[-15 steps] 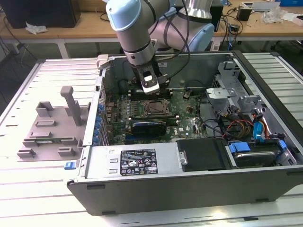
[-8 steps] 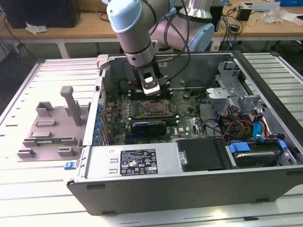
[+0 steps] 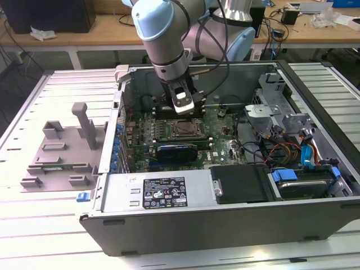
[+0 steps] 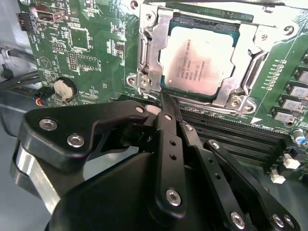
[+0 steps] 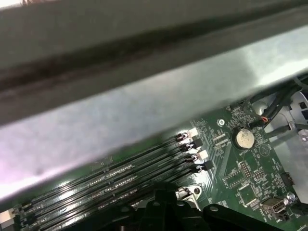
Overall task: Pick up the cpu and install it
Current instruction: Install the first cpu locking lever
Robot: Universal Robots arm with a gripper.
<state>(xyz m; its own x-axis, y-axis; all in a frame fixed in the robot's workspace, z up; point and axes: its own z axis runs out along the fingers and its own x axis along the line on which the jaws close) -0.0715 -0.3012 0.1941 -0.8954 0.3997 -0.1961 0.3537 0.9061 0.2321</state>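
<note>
The cpu (image 4: pixel 202 60), a small square chip with a pale silver top, lies flat in the motherboard socket (image 3: pixel 181 129), inside its metal retention frame. My gripper (image 4: pixel 164 98) hovers just beside the socket, over the black memory slots (image 4: pixel 231 132). Its black fingers meet at the tips and hold nothing. In the exterior view my gripper (image 3: pixel 186 107) hangs inside the open computer case (image 3: pixel 225 225), just behind the socket. In the first wrist view the memory slots (image 5: pixel 125 178) run next to the case's metal wall (image 5: pixel 144 110).
A grey plastic fixture (image 3: pixel 62 149) with upright posts lies on the table at the exterior view's left. Inside the case are a black finned block (image 3: pixel 177 152), a power supply (image 3: pixel 166 191), and a drive cage and cables (image 3: pixel 292 140) at the exterior view's right.
</note>
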